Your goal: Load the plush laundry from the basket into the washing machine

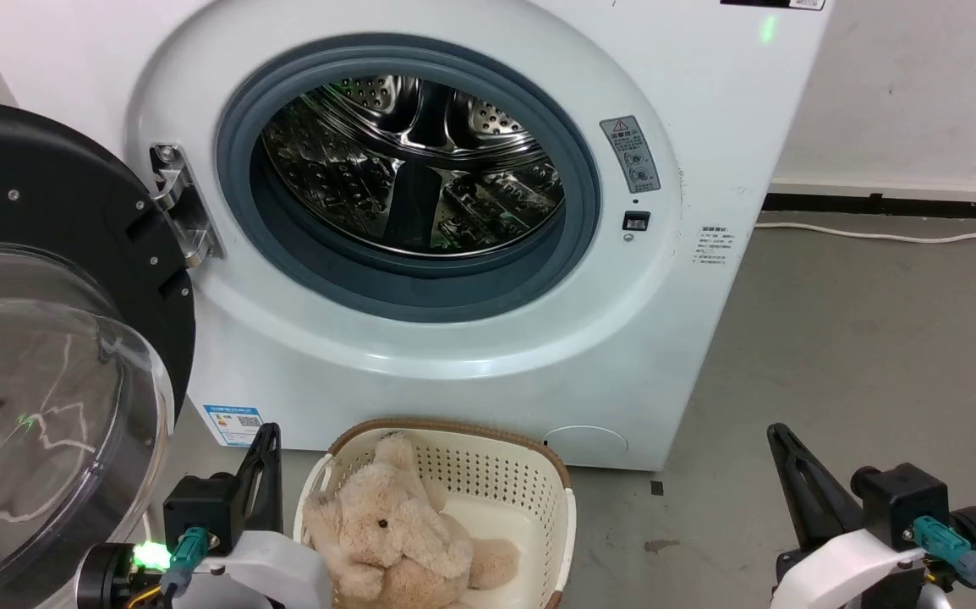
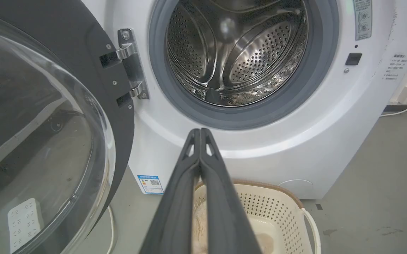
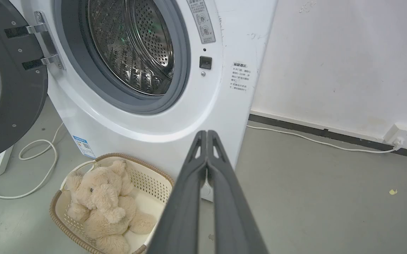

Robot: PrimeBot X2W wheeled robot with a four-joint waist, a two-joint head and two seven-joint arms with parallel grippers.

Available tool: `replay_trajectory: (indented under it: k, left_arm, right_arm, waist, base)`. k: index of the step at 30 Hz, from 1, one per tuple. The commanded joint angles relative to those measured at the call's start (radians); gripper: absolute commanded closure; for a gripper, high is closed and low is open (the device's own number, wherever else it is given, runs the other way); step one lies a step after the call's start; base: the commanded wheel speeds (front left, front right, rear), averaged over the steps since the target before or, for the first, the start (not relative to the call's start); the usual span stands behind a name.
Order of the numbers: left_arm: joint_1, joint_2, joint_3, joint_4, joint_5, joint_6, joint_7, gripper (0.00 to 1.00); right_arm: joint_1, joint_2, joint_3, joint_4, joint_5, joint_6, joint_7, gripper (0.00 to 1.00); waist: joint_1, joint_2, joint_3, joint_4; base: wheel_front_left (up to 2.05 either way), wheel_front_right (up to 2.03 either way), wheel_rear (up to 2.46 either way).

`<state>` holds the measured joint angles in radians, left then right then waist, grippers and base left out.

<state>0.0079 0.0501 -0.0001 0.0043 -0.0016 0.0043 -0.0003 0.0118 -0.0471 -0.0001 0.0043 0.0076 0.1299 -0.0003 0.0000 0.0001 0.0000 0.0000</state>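
Pressing together empty, left fingers (image 2: pixel 204 133), right fingers (image 3: pixel 211 134)

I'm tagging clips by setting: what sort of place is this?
Likely a laundry corner in a utility room: a white front-loading washing machine with its door open, a basket holding a plush bear, bare grey floor.

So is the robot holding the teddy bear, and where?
No. Both the left pincer and right pincer are shut and empty; the teddy bear lies in the basket.
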Motion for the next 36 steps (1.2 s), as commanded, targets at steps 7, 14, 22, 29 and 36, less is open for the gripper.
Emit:
replay_trajectory:
  k: [7,14,22,29,36]
  left_arm:
    - [-0.008,0.000,0.000,-0.004,0.002,-0.004,0.000,1.00]
    - [-0.008,0.000,0.000,-0.004,0.002,-0.004,0.000,1.00]
    - [-0.008,0.000,0.000,-0.004,0.002,-0.004,0.000,1.00]
    - [-0.008,0.000,0.000,-0.004,0.002,-0.004,0.000,1.00]
    - [0.000,0.000,0.000,0.000,0.000,0.000,0.000,0.00]
  right_arm:
    - [-0.012,-0.003,0.000,-0.004,-0.008,0.001,0.000,1.00]
    - [-0.012,-0.003,0.000,-0.004,-0.008,0.001,0.000,1.00]
    - [-0.012,-0.003,0.000,-0.004,-0.008,0.001,0.000,1.00]
    - [-0.012,-0.003,0.000,-0.004,-0.008,0.001,0.000,1.00]
    - [0.000,0.000,0.000,0.000,0.001,0.000,0.000,0.00]
  waist:
    - [0.0000,-0.0001,0.000,0.000]
    - [0.0000,-0.0001,0.000,0.000]
    - [0.0000,-0.0001,0.000,0.000]
    - [0.0000,-0.0001,0.000,0.000]
    - [0.0000,-0.0001,0.000,0.000]
  base:
    - [0.00,0.00,0.00]
    - [0.00,0.00,0.00]
    - [0.00,0.00,0.00]
    - [0.00,0.00,0.00]
    - [0.00,0.00,0.00]
